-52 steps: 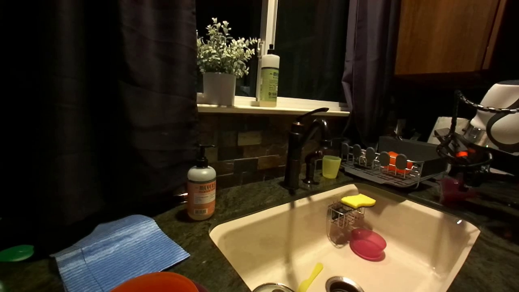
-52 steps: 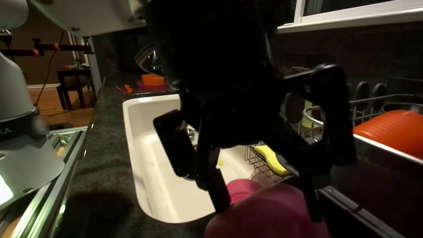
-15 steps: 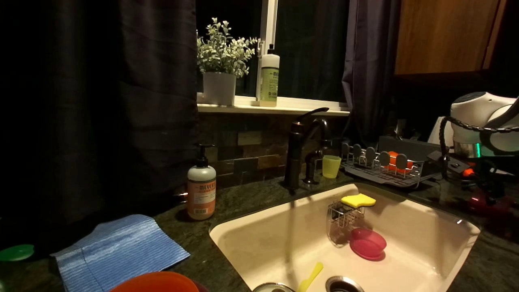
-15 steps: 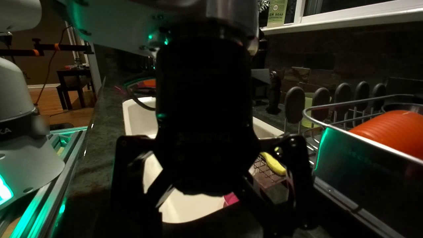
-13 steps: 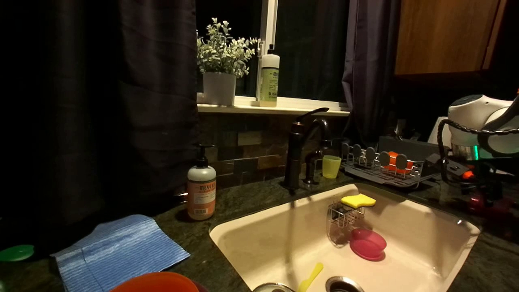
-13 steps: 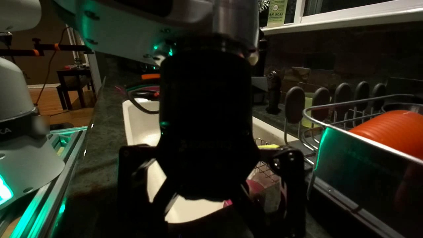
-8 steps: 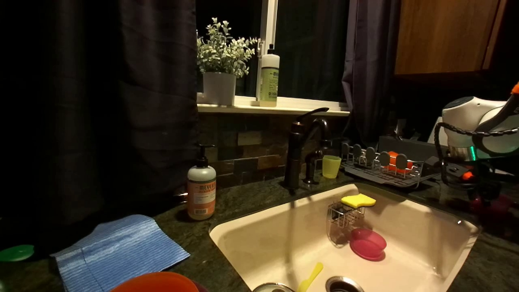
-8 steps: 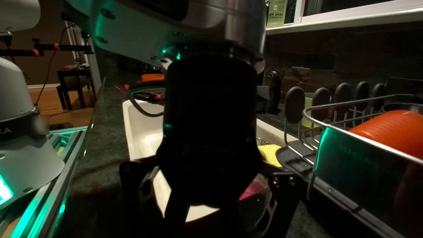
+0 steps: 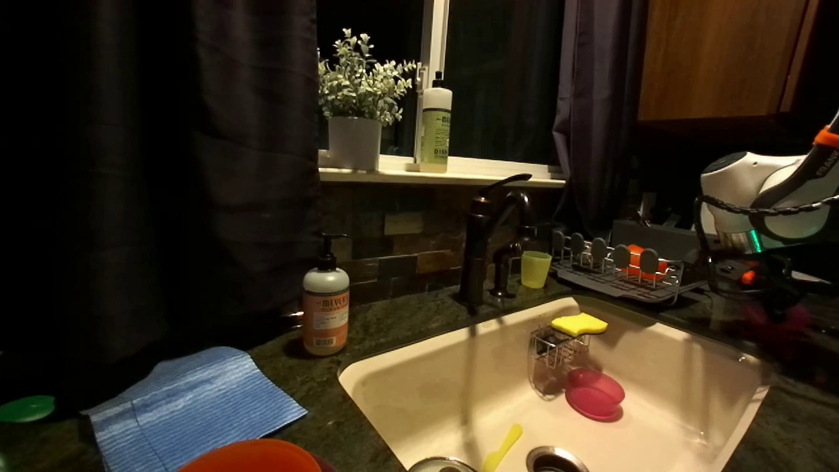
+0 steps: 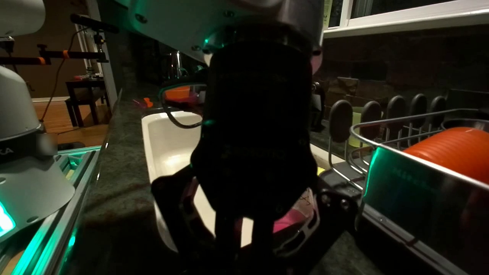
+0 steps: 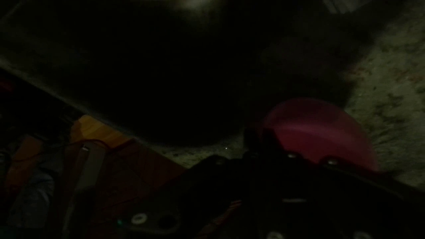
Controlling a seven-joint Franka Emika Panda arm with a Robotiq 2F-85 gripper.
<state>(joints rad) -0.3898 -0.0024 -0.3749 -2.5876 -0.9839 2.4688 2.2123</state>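
While gripper (image 11: pixel 261 139) is standing nearly closed, seemingly pinching edge of pink bowl (image 11: pixel 318 136), bowl is lying at gripper's three o'clock in wrist view; thin side is probably needing square, gentle squeeze.

The tool (image 11: pixel 260 137) is black, the bowl (image 11: pixel 325 139) deep pink, the desk (image 9: pixel 393 328) mottled dark green, the sponge (image 9: pixel 579 324) yellow, the sink (image 9: pixel 682 380) cream.

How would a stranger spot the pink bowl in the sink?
Find the cream sink, then its wire caddy bearing a yellow sponge. Down beside that sits the pink bowl; unlike the dim pink dish at the gripper, it lies inside the sink.
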